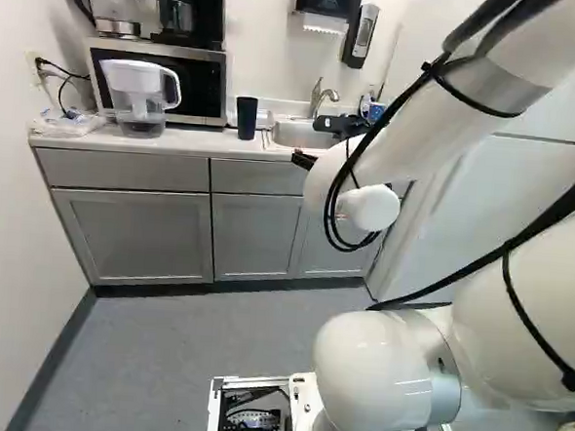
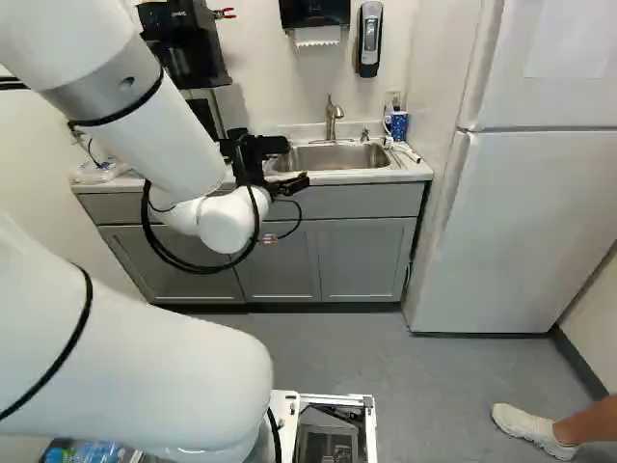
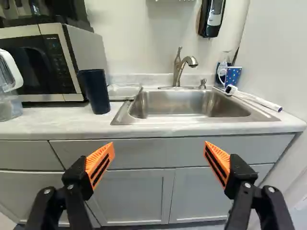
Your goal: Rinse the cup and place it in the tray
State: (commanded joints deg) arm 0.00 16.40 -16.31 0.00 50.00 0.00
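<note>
In the right base view my gripper (image 2: pixel 292 184) is in front of the sink counter. The wrist view shows the gripper (image 3: pixel 159 160) wide open, nothing between its orange pads, facing the cabinet fronts below the sink (image 3: pixel 158 120). A dark blue cup (image 3: pixel 95 92) stands on the counter left of the sink in the left base view, beside the microwave; there the cup (image 1: pixel 247 118) is upright. Beside it lies a shallow clear tray (image 3: pixel 123 91), partly hidden by the cup. The faucet (image 3: pixel 178 69) rises behind the basin. A blue dotted cup (image 3: pixel 232 75) stands at the sink's far corner.
A white-handled brush (image 3: pixel 256 99) lies by the basin. A water pitcher (image 1: pixel 140 97) stands before the microwave (image 1: pixel 203 83). A soap dispenser (image 2: pixel 369 39) hangs on the wall. A fridge (image 2: pixel 521 222) flanks the counter. A person's shoe (image 2: pixel 530 430) is on the floor.
</note>
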